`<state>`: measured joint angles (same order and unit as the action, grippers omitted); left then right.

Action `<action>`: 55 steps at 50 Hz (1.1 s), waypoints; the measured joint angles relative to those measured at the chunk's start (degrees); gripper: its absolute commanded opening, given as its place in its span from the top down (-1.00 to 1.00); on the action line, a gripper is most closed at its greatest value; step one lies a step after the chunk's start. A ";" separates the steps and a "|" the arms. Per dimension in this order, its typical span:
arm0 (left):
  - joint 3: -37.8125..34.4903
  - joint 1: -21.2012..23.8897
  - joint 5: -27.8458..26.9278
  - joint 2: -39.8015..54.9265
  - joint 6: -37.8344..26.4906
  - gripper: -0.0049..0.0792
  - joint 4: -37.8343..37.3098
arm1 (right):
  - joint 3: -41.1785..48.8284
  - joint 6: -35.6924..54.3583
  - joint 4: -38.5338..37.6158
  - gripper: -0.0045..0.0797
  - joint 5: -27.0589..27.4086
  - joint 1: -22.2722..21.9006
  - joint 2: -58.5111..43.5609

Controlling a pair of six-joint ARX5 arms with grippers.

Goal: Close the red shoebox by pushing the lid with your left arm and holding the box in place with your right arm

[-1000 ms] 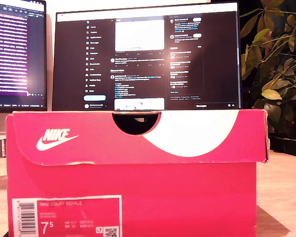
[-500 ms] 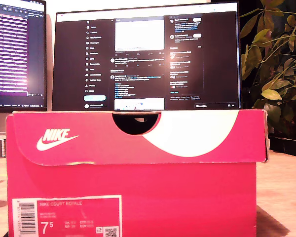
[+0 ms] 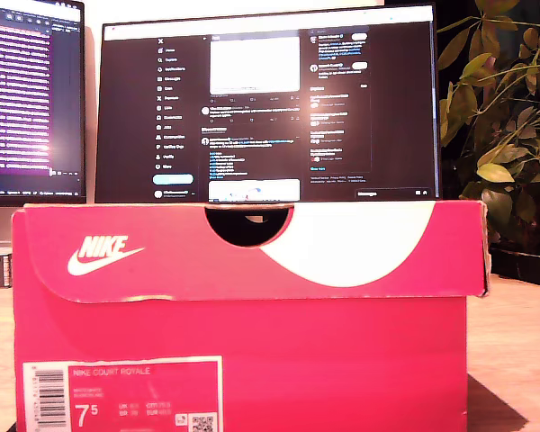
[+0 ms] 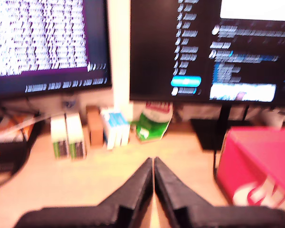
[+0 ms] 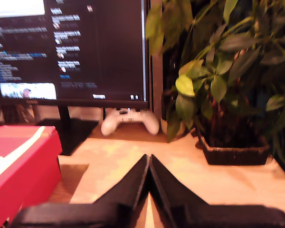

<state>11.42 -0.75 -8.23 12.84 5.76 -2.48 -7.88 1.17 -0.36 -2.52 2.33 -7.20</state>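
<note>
The red Nike shoebox [image 3: 324, 360] fills the exterior view, and its lid [image 3: 162, 270] lies down flat over the top. No arm or gripper shows in that view. In the first wrist view my first gripper [image 4: 153, 164] is shut with its black fingertips touching and nothing held; a corner of the shoebox [image 4: 256, 161] lies off to one side, apart from it. In the second wrist view my second gripper [image 5: 148, 161] is also shut and empty above the wooden table, and the shoebox [image 5: 19, 166] sits to one side, not touched.
Two lit monitors [image 3: 270, 108] stand behind the box. A potted plant [image 5: 228, 104] and a white game controller [image 5: 129, 121] sit near my second gripper. Small cartons [image 4: 69, 135] and a green packet [image 4: 154, 121] stand under the monitors ahead of my first gripper.
The shoebox and lid have not moved. Shadows on the table at the left side of the box have shrunk. The monitor text has shifted a little.
</note>
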 measured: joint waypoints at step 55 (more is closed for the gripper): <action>-8.41 0.74 0.83 -13.05 4.59 0.93 -16.31 | 4.68 0.35 17.05 0.92 2.54 0.00 6.75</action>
<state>3.01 -0.01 -7.40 -0.21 10.35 -18.79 -3.20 1.52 16.69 0.01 2.33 -0.45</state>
